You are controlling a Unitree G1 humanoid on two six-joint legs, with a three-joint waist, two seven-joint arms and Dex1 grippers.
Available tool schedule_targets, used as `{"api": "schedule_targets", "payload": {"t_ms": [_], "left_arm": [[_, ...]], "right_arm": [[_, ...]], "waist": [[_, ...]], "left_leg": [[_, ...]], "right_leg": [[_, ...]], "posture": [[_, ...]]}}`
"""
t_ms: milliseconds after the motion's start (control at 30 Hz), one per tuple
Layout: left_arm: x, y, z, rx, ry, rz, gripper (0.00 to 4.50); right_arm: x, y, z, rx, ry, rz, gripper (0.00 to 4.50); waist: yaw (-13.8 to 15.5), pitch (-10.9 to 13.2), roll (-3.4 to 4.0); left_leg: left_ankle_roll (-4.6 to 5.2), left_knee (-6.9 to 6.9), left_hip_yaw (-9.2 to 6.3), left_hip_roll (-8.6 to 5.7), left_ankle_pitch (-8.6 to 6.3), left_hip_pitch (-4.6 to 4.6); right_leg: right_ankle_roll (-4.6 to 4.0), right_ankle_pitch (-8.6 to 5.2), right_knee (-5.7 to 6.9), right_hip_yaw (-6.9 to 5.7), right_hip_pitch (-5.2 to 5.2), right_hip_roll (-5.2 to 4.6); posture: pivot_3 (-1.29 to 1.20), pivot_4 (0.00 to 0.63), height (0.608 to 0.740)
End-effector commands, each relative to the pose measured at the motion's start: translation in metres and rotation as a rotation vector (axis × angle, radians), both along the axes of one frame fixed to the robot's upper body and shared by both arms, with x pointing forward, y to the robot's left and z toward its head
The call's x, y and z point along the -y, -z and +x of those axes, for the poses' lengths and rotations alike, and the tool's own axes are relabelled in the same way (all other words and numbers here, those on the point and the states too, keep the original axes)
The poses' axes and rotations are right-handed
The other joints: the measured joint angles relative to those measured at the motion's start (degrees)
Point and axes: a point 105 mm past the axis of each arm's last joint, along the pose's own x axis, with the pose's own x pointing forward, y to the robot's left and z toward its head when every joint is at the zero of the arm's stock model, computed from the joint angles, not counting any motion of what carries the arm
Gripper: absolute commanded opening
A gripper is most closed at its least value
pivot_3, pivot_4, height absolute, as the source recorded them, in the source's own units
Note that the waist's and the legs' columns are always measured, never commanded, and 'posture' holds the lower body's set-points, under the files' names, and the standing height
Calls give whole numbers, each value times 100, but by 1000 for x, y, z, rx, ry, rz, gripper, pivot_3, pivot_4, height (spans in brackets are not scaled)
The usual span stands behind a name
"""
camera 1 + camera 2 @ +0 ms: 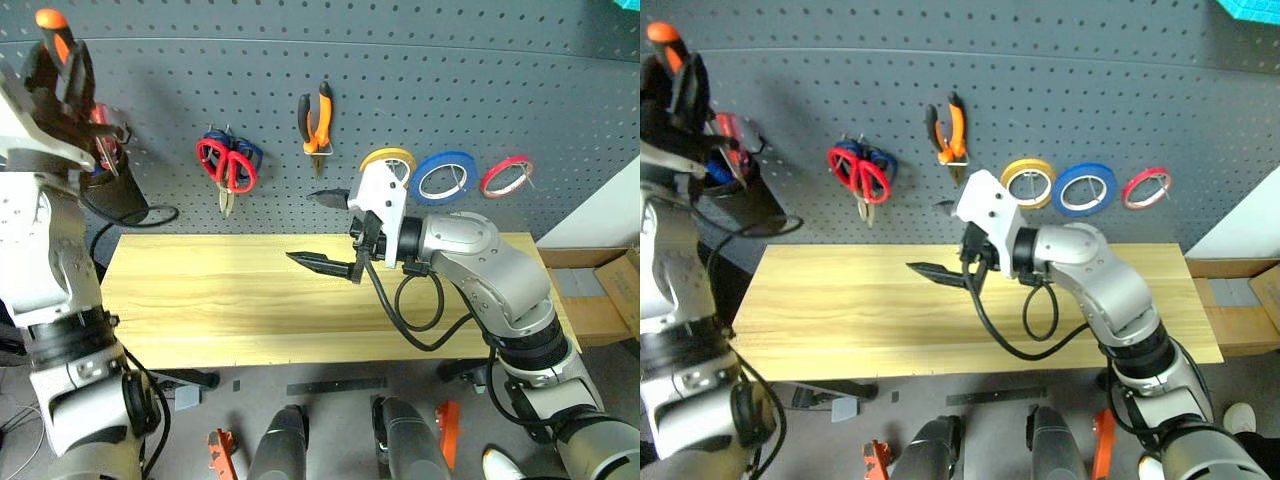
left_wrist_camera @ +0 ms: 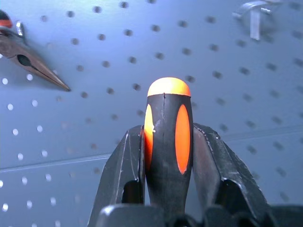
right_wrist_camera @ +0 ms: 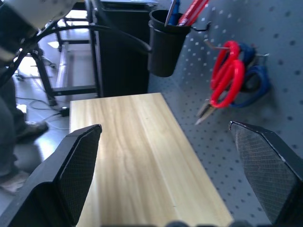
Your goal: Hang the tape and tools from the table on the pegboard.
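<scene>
Left gripper (image 1: 62,62) is clamping the screwdriver (image 2: 168,137) handle-up beside the black cup (image 1: 110,190); it should tip blade-down, lowering slowly into that cup.

Bright, even light; soft shadows on the pegboard (image 1: 420,90); edges bow slightly.

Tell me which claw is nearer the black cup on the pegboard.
Left. The left claw, holding the screwdriver, is raised just above the black cup; the right claw hangs open over the table's middle.
</scene>
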Motion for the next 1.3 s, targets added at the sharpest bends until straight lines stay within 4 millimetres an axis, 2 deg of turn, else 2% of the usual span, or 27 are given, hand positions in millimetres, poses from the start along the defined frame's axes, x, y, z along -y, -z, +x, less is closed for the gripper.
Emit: {"api": "schedule_targets", "payload": {"t_ms": [33, 233, 467, 767, 933, 1133, 1300], "left_arm": [[-6, -21, -4, 84, 1, 12, 1031], [-17, -18, 0, 93, -29, -26, 1031], [-31, -28, -19, 141, -61, -75, 1031], [-48, -32, -41, 148, -159, -37, 1031], [-45, -15, -30, 96, -194, 51, 1031], [-42, 3, -3, 69, -176, 31, 1031], [-43, 7, 3, 79, -176, 12, 1031]], "right_arm": [[1, -8, -2, 58, 6, 21, 4500], [2, -6, 0, 71, 26, 14, 4500], [4, -6, 0, 77, 34, 5, 4500], [2, -3, -2, 68, 15, 0, 4500], [-2, -3, -3, 63, 1, 7, 4500], [-6, -3, -4, 60, -12, 13, 4500], [-6, -3, -6, 58, -13, 17, 4500]], "waist": [[-6, -5, -1], [-72, -22, -3], [-184, -43, -4], [-229, -106, -6], [-220, -184, -3], [-136, -202, -3], [-139, -203, -5]], "left_leg": [[0, 1, 1, 0, 0, 0], [-1, 1, 2, 0, 0, -1], [-2, 5, 3, 0, 1, 0], [-3, 7, 2, 1, 2, 3], [-3, 7, 2, 0, 2, 6], [8, 6, 1, 0, -3, 43], [9, 8, 0, 0, -3, 47]], "right_leg": [[0, 0, 1, 1, 0, 0], [0, 0, 2, 2, -3, -1], [-1, 1, 13, 5, -6, -1], [-1, 1, 25, 6, -9, -1], [-1, 1, 25, 7, -6, -1], [-3, 2, 29, 5, 27, 1], [-5, 4, 32, 7, 31, 2]], "posture": [[-32, 139, 740], [-52, 140, 740], [-54, 139, 740], [-25, 139, 740], [-14, 140, 740], [-19, 144, 740], [-31, 149, 740]]}}
